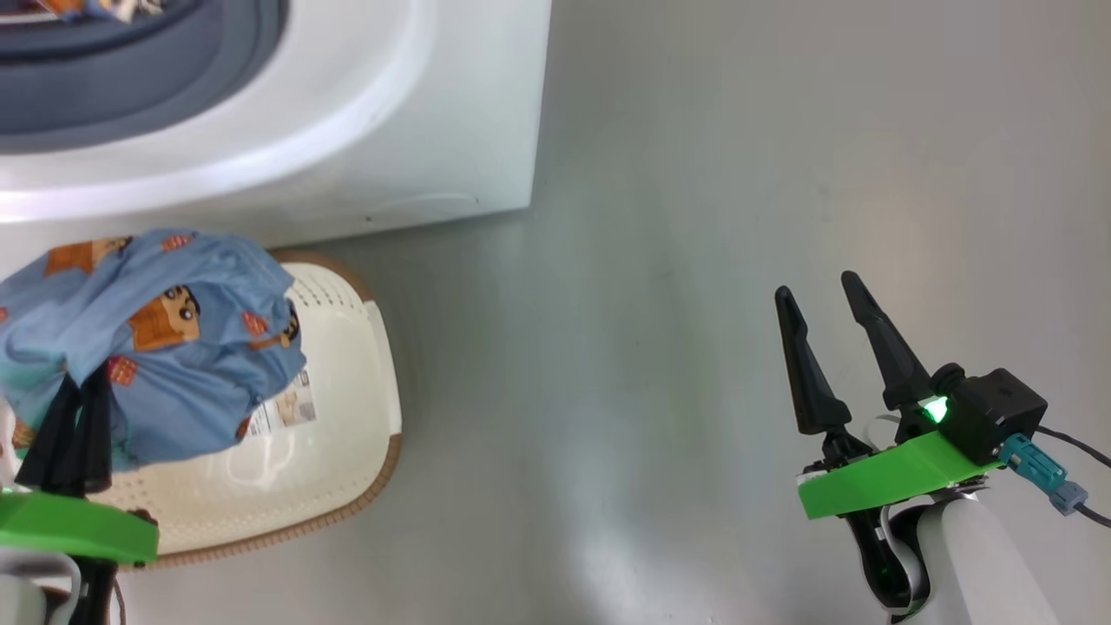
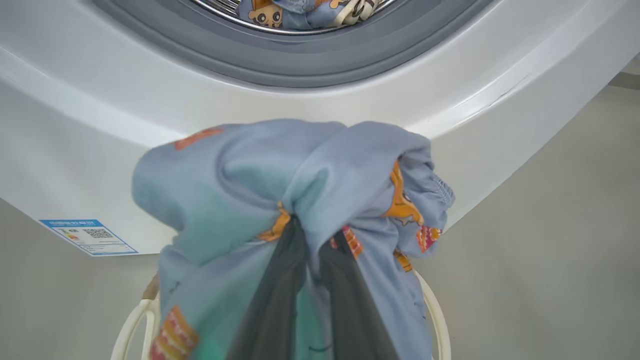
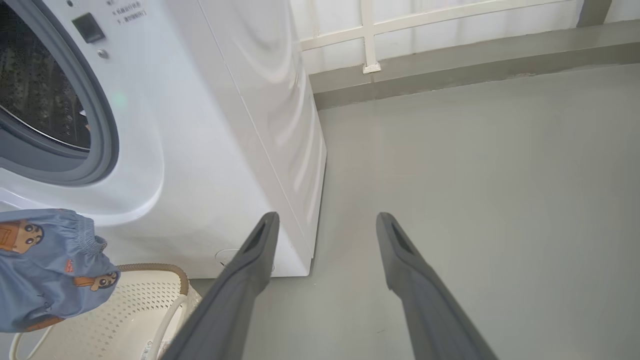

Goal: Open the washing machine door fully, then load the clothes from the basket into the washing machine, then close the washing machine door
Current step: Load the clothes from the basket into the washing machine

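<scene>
Your left gripper (image 2: 312, 240) is pinched shut on a light-blue garment (image 2: 280, 170), held above the basket (image 1: 347, 365).
You have the bunched fabric hanging in front of the washing machine (image 1: 347, 113), below its grey gasket (image 2: 300, 60); more printed clothes (image 2: 280, 12) lie inside the drum (image 3: 35, 100). The basket sits on the floor (image 1: 694, 260) just beside the machine's front corner. Your right gripper (image 1: 816, 288) stands well apart over bare floor, fingers spread wide and holding nothing.
</scene>
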Tool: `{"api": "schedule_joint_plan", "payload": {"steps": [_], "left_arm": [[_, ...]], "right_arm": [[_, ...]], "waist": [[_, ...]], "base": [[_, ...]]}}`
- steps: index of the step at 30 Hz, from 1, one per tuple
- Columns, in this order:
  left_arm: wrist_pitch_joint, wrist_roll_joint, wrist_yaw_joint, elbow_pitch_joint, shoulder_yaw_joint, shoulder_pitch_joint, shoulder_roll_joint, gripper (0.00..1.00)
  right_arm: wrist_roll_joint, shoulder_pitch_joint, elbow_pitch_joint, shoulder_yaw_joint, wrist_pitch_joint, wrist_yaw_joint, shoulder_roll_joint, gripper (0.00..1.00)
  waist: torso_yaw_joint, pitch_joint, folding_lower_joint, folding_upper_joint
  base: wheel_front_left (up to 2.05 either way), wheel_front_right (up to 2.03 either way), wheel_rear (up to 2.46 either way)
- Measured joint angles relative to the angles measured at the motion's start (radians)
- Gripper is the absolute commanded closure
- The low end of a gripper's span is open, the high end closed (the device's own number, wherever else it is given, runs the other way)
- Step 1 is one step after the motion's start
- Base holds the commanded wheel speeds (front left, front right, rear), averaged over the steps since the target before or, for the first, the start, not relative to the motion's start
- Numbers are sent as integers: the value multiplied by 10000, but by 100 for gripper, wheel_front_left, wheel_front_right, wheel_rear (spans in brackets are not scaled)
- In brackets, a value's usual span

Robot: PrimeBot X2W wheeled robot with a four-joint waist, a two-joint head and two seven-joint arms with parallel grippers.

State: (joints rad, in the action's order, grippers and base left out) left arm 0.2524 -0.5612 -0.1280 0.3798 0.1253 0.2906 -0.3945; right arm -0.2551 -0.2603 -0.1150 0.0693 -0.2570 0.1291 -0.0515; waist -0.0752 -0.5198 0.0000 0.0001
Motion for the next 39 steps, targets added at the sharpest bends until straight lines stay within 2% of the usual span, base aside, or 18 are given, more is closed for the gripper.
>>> {"api": "schedule_joint_plan", "payload": {"steps": [21, 34, 39], "left_arm": [[0, 2182, 0, -3116, -2217, -2850, 1597, 100], [0, 3306, 0, -3825, -3271, -4168, 2801, 100], [0, 3480, 0, -4075, -3427, -4439, 3045, 100]], "right_arm": [[201, 1123, -163, -184, 0, 0, 4, 0], [403, 1830, -339, -217, 0, 0, 12, 0], [445, 1859, -334, -211, 0, 0, 12, 0]], "waist": [[133, 2569, 0, 0], [181, 3995, 0, 0], [217, 4306, 0, 0]], "base": [[0, 0, 0], [0, 0, 0], [0, 0, 0]]}}
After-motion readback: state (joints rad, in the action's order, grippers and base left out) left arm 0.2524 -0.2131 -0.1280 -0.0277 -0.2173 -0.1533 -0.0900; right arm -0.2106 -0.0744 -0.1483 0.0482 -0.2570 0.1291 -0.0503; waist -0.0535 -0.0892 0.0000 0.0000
